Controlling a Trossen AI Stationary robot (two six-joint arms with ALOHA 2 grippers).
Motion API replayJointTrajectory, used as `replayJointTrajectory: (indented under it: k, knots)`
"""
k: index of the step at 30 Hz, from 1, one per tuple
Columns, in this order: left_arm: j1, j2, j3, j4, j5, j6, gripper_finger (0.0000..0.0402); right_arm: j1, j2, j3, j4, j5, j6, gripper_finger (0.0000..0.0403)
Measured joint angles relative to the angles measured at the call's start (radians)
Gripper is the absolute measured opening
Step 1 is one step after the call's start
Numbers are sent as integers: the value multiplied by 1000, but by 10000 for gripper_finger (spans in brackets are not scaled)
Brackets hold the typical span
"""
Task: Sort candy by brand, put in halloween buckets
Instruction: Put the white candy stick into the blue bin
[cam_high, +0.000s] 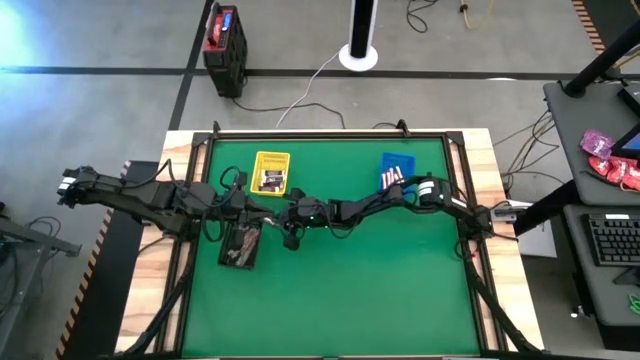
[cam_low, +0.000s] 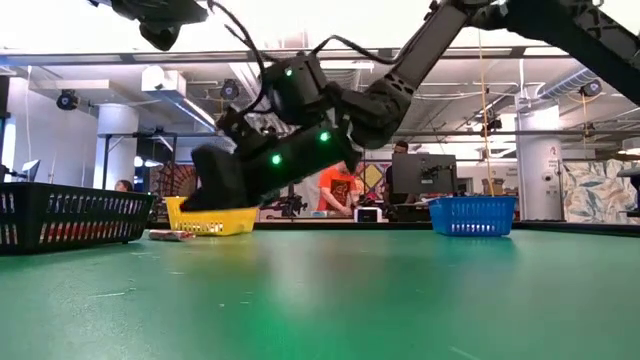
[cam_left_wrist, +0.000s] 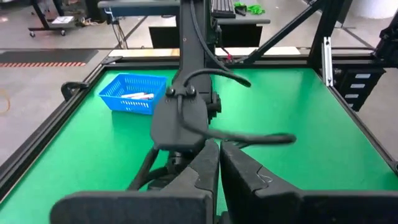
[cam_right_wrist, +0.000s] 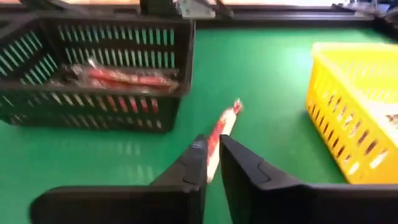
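Observation:
A reddish-pink candy (cam_right_wrist: 225, 124) lies between the black bin (cam_right_wrist: 93, 68) and the yellow bin (cam_right_wrist: 354, 106); in the low view this candy (cam_low: 170, 236) sits at table level. My right gripper (cam_right_wrist: 212, 155) slants down over it near the table's middle (cam_high: 291, 236), fingers shut above it. The black bin (cam_high: 240, 244) holds reddish candies, the yellow bin (cam_high: 271, 173) dark ones, and the blue bin (cam_high: 397, 172) whitish ones. My left gripper (cam_left_wrist: 219, 149) is shut and empty, above open green table near the middle. My right gripper is empty, and the reddish-pink candy lies loose on the table. The fingers come slanting down from the table's right and stay above the candy. Its far end (cam_right_wrist: 236, 106) points on toward the bins, and the candy looks level on the table.
The three bins stand on the far half of the green table (cam_high: 380, 290), whose near half has free room. A raised frame (cam_high: 462, 190) runs along the edges. The two arms meet closely at the middle. People and desks show beyond the far edge (cam_low: 340, 190).

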Motion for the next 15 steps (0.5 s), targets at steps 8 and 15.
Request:
replayJointTrajectory:
  k: [8, 15]
  knots:
    - [0, 3, 0, -2, -1, 1, 0, 13, 28, 10, 1, 76, -4, 130]
    - [0, 5, 0, 14, -2, 24, 0, 25, 56, 10, 16, 68, 5, 180]
